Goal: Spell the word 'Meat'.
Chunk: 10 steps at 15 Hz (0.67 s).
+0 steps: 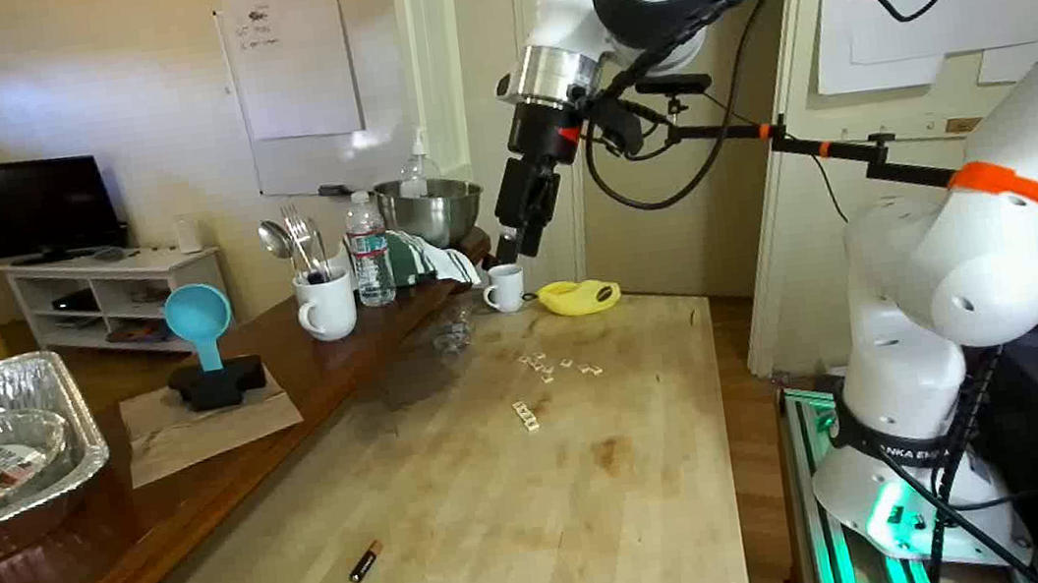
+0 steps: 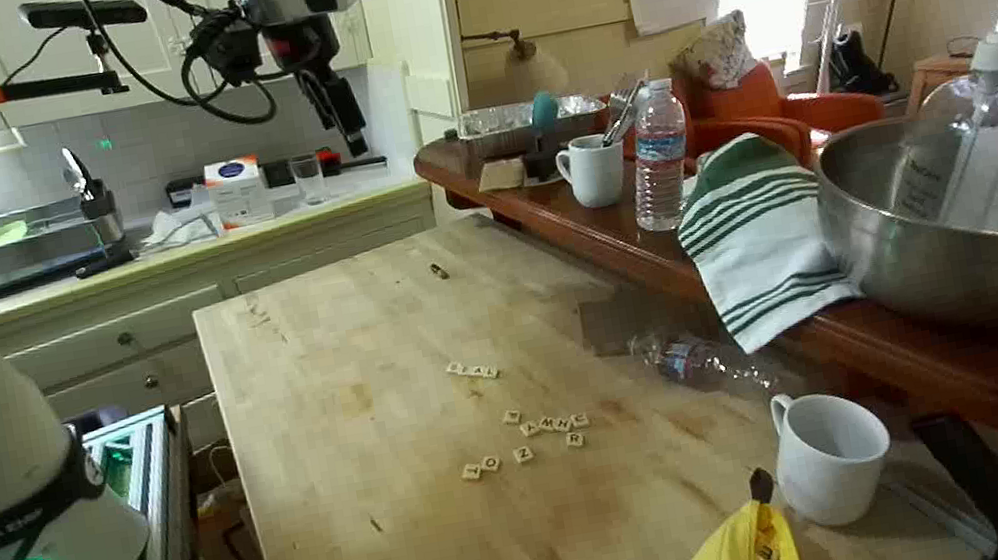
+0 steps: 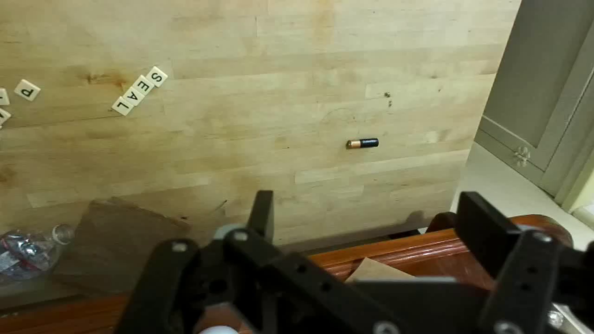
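"Holding anything?"

"Nothing: the gripper [image 3: 369, 208] is hanging high, its jaws standing wide."

"What's lying on the desk [image 1: 511, 550]?"

"A row of letters [image 3: 138, 91] is spelling SEAL about midway between the long edges; loose letters [image 2: 547, 425] are lying nearer the short edge, where a white mug [image 2: 830, 473] is standing."

"I'm guessing EA is serving, with M and T replacing the ends."

"Then I'd be lowering straight over one end letter, setting the jaws across the row so no finger is wedging between neighbours, and squeezing lightly."
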Each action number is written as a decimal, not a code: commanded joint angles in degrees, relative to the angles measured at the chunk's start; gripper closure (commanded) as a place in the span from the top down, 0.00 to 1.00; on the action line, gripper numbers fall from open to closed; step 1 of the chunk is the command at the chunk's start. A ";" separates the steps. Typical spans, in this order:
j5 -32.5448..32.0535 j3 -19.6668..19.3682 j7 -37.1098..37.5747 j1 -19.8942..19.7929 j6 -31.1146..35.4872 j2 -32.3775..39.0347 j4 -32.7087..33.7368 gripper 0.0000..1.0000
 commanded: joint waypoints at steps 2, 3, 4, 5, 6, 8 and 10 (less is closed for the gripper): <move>0.26 0.39 -0.22 -0.48 -0.17 0.01 0.10 1.00; 0.26 0.39 -0.22 -0.49 -0.17 0.01 0.10 1.00; 0.26 0.39 -0.22 -0.49 -0.17 0.01 0.10 1.00; 0.26 0.39 -0.22 -0.48 -0.17 0.01 0.10 1.00; 0.26 0.39 -0.22 -0.49 -0.17 0.01 0.10 1.00; 0.26 0.39 -0.22 -0.49 -0.17 0.01 0.10 1.00; -1.80 1.80 2.88 -3.04 5.97 1.45 -2.21 1.00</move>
